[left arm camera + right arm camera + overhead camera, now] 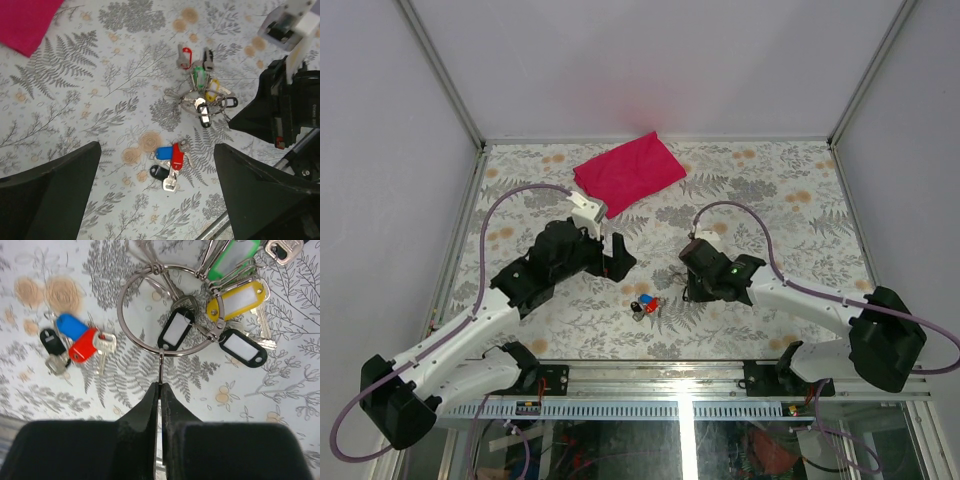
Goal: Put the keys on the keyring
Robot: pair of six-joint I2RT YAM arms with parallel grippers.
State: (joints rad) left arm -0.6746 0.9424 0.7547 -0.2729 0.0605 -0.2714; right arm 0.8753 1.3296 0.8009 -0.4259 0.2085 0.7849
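Right wrist view: my right pincer (160, 387) is pinched shut on the thin near edge of the keyring (122, 315), with the red and blue keys (82, 350) lying loose just to its left, so I judge that slim wire could twist or slip free if I lift.

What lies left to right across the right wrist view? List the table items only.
blue key → red key → keyring's large ring → yellow tag

white arms (450, 345) with black joints (885, 345), black pincers (160, 387), lilac cables (532, 187).
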